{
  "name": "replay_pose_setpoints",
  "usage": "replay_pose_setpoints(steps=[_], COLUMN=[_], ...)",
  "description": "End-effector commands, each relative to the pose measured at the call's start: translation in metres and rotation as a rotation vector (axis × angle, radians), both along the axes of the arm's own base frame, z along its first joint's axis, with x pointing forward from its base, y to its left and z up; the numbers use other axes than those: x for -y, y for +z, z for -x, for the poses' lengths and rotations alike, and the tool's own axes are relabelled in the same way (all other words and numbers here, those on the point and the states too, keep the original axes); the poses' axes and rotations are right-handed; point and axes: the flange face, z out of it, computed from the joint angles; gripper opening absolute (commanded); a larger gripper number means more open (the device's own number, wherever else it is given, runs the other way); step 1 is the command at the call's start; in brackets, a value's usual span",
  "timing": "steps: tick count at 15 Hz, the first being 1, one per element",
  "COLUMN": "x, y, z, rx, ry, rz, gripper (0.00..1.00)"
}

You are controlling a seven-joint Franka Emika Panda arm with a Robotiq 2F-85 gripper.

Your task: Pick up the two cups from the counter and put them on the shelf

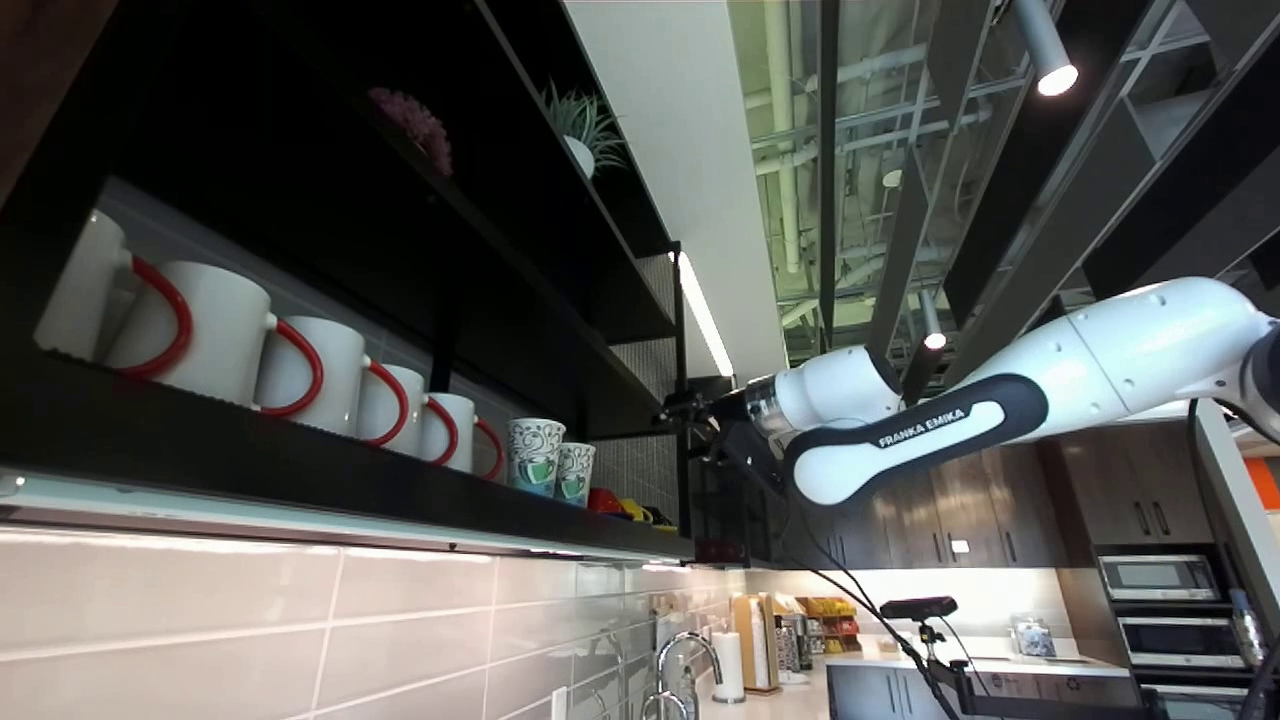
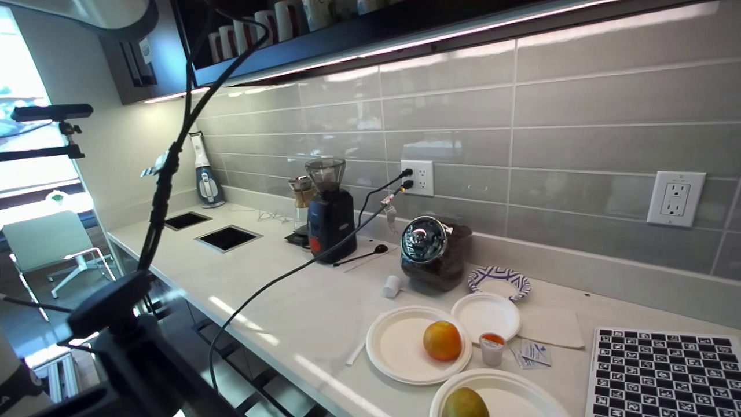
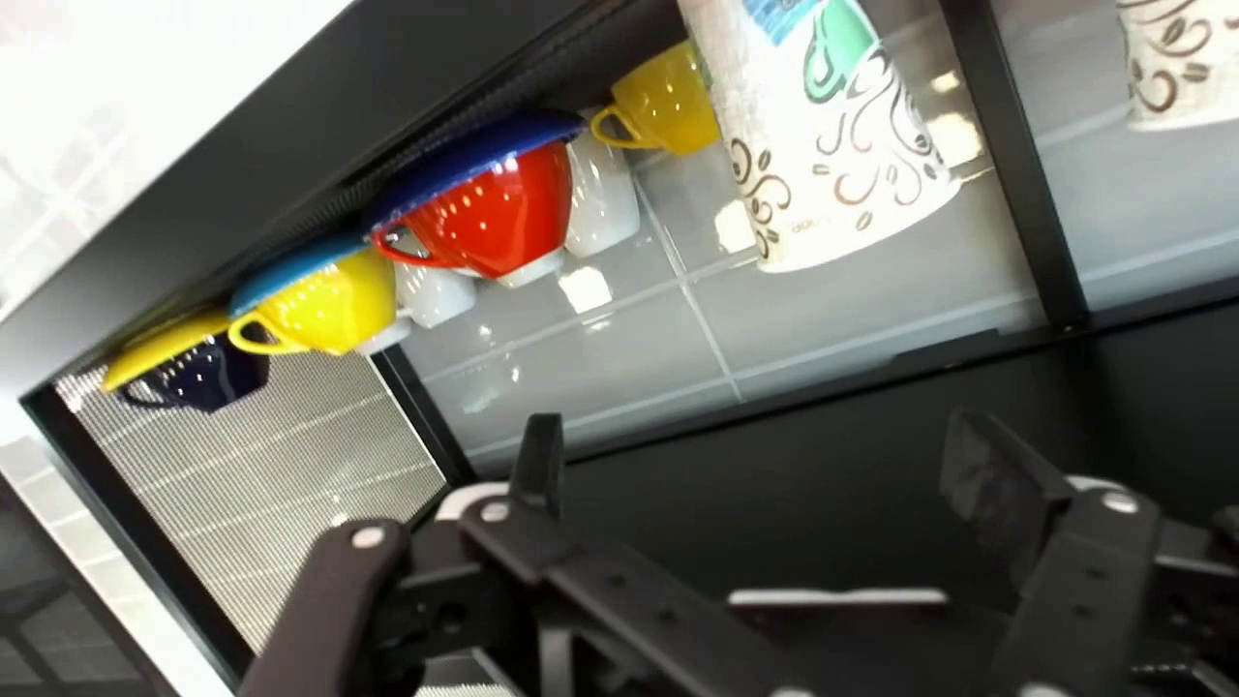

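Two paper cups, white with brown swirls and a teal-green cup print, stand upright side by side on the dark shelf [image 1: 350, 485]. In an exterior view the nearer cup [image 1: 535, 455] is beside the white mugs and the farther cup [image 1: 574, 472] is just beyond it. In the wrist view, which stands tilted and upside down, one cup [image 3: 832, 136] shows large at the top and another cup [image 3: 1183, 63] is cut off at the right edge. My gripper [image 3: 755, 445] is open and empty. In an exterior view the gripper [image 1: 688, 425] is in front of the shelf's far end, apart from the cups.
White mugs with red handles [image 1: 325, 370] line the same shelf. Red [image 3: 508, 208] and yellow [image 3: 339, 300] cups on saucers stand beyond the paper cups. The upper tier [image 1: 560, 310] hangs above. The counter [image 2: 278, 313] holds plates, fruit, a grinder [image 2: 331, 220] and a jar [image 2: 434, 252].
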Motion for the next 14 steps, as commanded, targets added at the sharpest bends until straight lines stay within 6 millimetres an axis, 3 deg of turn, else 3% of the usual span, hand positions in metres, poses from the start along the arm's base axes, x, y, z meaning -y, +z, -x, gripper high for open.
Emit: replay_pose_setpoints(steps=[1, 8, 14], x=[-0.002, 0.023, 0.046], y=[0.01, 0.027, 0.016], z=[0.019, 0.053, 0.06], rx=[-0.059, 0.035, 0.083], ry=[0.064, 0.107, 0.159], rz=[-0.146, -0.402, -0.646], gripper=[1.0, 1.0, 1.0])
